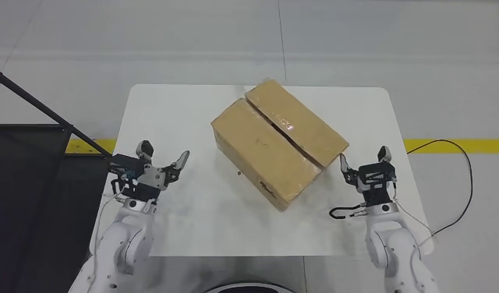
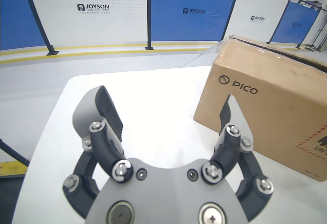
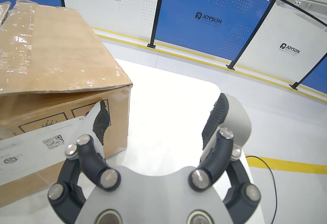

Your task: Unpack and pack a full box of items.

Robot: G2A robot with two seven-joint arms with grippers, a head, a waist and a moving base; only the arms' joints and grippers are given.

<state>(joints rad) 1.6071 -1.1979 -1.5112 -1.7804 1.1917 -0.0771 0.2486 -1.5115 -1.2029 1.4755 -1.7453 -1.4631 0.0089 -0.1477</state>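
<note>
Your left end effector (image 1: 164, 156) is spread wide and released, holding nothing, over the near-left tabletop (image 1: 187, 114). Your right end effector (image 1: 364, 159) is likewise wide open at near right. The cardboard box (image 1: 277, 141), flaps closed, lies angled mid-tabletop between them, touching neither.

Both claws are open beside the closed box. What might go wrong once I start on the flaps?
1. The box sits skewed on the table, and neither the left claw nor the right claw holds it; prying its top open could slide or turn it.
2. Glossy tape covers the box top near the right claw, so a pad may slip.
3. A black cable trails by the right arm and might snag.
</note>
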